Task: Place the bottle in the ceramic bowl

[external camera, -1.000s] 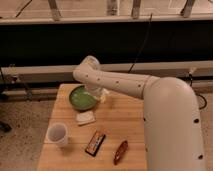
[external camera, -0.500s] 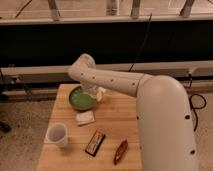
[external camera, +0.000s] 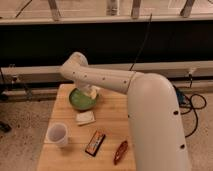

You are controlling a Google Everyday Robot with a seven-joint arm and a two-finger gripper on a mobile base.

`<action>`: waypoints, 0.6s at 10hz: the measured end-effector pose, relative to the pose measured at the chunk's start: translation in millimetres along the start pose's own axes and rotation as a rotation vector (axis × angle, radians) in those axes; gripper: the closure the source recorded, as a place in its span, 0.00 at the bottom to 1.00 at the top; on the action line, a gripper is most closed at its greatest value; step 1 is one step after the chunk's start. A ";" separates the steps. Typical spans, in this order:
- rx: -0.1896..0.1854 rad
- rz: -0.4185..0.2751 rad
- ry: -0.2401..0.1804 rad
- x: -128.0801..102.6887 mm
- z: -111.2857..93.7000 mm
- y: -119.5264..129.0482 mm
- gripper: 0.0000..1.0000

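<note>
The green ceramic bowl (external camera: 79, 101) stands at the back of the wooden table (external camera: 112, 120). My white arm reaches in from the lower right, bends above the table's back left corner and turns down toward the bowl. The gripper (external camera: 92, 93) hangs under the forearm at the bowl's right rim, largely hidden by the arm. A pale, whitish bottle (external camera: 93, 90) shows there, held in the shut gripper just above the rim. Whether it touches the bowl I cannot tell.
A flat whitish bar (external camera: 85, 118) lies just in front of the bowl. A translucent white cup (external camera: 57, 134) stands front left. A dark snack packet (external camera: 95, 143) and a reddish-brown packet (external camera: 120, 151) lie near the front edge. A dark wall and cables are behind.
The arm has swung left, its bend now over the table's back left corner. The gripper with the bottle has shifted left, from beside the bowl to its right rim.
</note>
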 end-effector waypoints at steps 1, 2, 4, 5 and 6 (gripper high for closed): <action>0.004 -0.008 0.002 -1.7 -1.8 -4.2 0.98; 0.008 -0.022 0.002 -6.5 -3.0 -9.6 0.95; 0.018 -0.039 0.009 -7.4 -4.3 -10.7 0.93; 0.019 -0.047 0.011 -9.3 -3.7 -11.6 0.89; 0.024 -0.060 0.012 -11.9 -3.9 -14.5 0.79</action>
